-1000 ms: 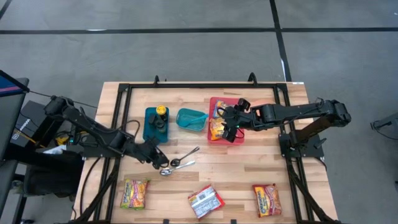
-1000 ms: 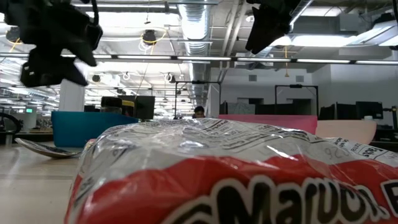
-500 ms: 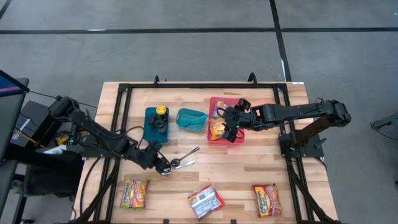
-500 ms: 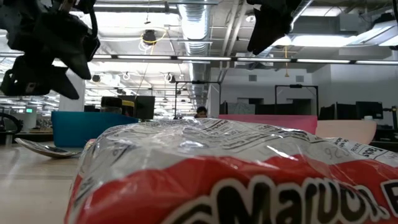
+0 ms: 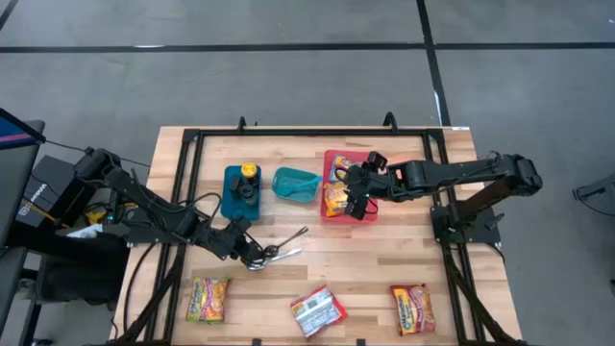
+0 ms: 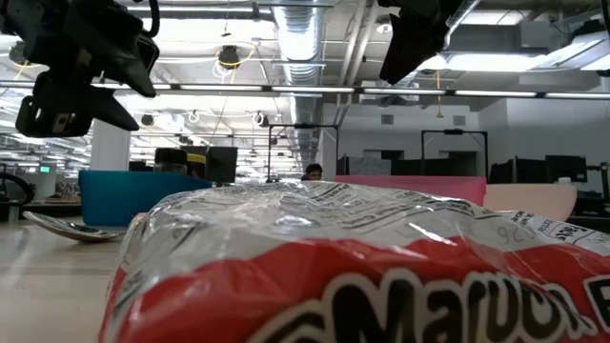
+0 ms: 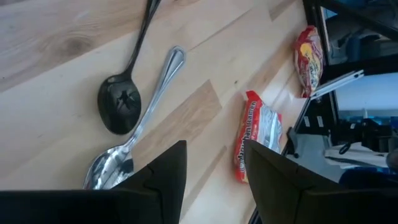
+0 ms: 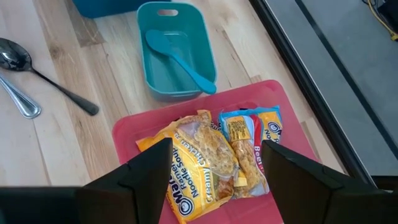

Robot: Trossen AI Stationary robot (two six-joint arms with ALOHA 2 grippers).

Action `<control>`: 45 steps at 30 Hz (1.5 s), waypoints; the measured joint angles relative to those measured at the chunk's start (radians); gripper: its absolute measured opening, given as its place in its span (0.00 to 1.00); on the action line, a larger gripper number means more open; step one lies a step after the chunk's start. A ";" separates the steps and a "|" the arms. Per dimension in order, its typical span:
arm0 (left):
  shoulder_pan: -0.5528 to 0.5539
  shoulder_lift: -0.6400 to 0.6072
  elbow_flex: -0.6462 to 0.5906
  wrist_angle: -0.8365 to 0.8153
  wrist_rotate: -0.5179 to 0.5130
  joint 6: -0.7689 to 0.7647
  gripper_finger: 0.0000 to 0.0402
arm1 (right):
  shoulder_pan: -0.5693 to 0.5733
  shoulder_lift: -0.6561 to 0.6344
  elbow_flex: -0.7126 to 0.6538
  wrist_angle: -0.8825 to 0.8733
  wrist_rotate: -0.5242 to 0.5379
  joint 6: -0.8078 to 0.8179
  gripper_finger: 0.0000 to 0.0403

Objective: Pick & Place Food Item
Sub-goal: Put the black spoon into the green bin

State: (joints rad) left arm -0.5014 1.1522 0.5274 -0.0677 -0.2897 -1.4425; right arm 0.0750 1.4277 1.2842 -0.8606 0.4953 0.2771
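Note:
Three ramen packets lie flat near the table's front edge: a yellow one (image 5: pixel 209 298), a red-and-white one (image 5: pixel 317 310) and a red one (image 5: pixel 411 308). Two more packets (image 8: pixel 199 162) lie in the red tray (image 5: pixel 348 213). My left gripper (image 5: pixel 254 258) hangs open above the table, over the bowl ends of a silver spoon (image 7: pixel 140 134) and a black spoon (image 7: pixel 121 106), with nothing between its fingers (image 7: pixel 168 177). My right gripper (image 8: pixel 214 186) stands open above the red tray's packets, clear of them.
A teal container (image 5: pixel 296 183) holding a teal spoon (image 8: pixel 180 59) sits left of the tray. A dark blue box (image 5: pixel 240 192) with a bottle stands farther left. A black frame (image 5: pixel 192 144) runs round the tabletop. Bare wood lies between the spoons and the front packets.
My left gripper has rolled a little about its own pointing line while hanging over the spoons. The spoons and packets lie where they were, and my right gripper has kept still above the tray.

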 joint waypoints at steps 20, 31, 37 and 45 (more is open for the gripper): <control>-0.029 0.128 0.000 -0.068 0.001 -0.350 0.38 | -0.082 0.000 0.000 -0.026 -0.022 0.037 0.59; 0.026 0.186 0.000 -0.081 -0.015 -0.396 0.38 | -0.104 0.000 0.000 -0.012 -0.022 0.022 0.59; 0.028 0.228 0.000 0.001 -0.008 -0.396 0.38 | -0.111 0.000 0.000 -0.011 -0.022 0.014 0.59; 0.048 0.295 0.000 0.039 0.031 -0.402 0.38 | -0.111 0.000 0.000 0.012 -0.022 0.011 0.59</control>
State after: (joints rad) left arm -0.4532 1.4468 0.5274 -0.0283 -0.2589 -1.8443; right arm -0.0357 1.4277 1.2842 -0.8486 0.4736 0.2878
